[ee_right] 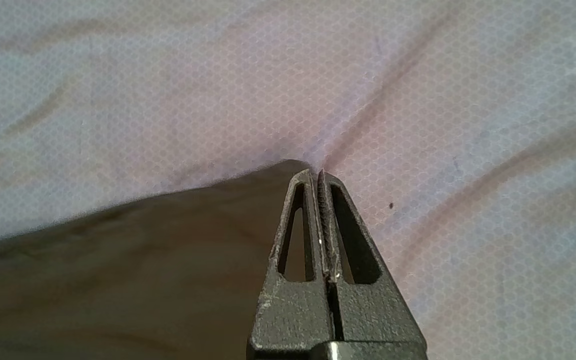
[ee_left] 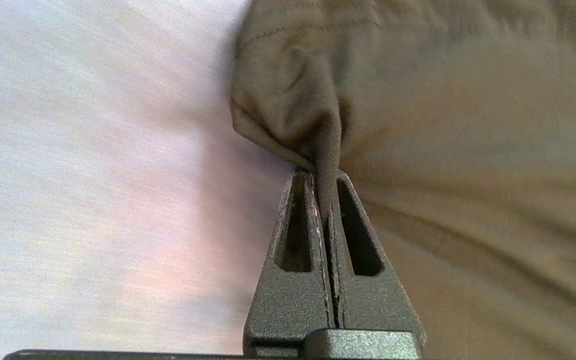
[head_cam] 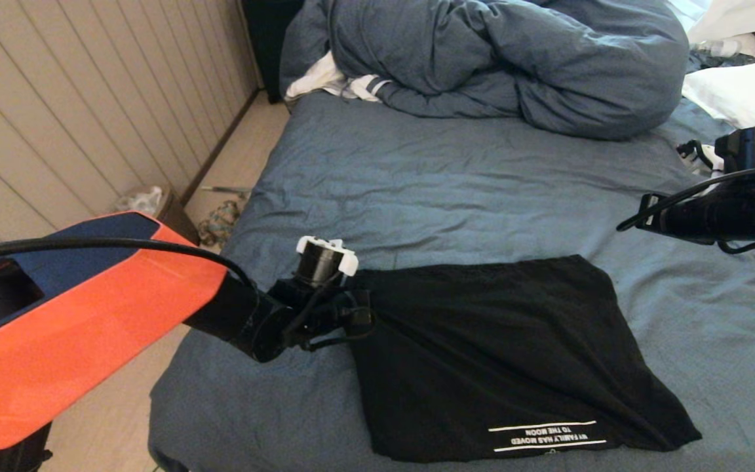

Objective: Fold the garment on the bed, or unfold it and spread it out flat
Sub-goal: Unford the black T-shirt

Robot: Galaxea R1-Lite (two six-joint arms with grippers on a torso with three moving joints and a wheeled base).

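The garment (head_cam: pixel 495 347), a black T-shirt, lies folded on the near part of the bed (head_cam: pixel 449 183), with white text (head_cam: pixel 548 436) at its near edge. My left gripper (head_cam: pixel 366 309) is at its far left corner. In the left wrist view this left gripper (ee_left: pixel 325 172) is shut on a pinched fold of the garment (ee_left: pixel 468 125), beside bare sheet (ee_left: pixel 93 175). My right arm (head_cam: pixel 712 216) hovers over the bed beyond the shirt's far right corner. The right gripper (ee_right: pixel 316 172) is shut and empty, just above a corner of the garment (ee_right: pixel 118 275).
A bunched blue-grey duvet (head_cam: pixel 515 59) fills the far end of the bed, with a white-and-striped cloth (head_cam: pixel 331 82) tucked at its left. A white pillow (head_cam: pixel 744 92) lies far right. The bed's left edge drops to a floor with clutter (head_cam: pixel 220 219) by the panelled wall.
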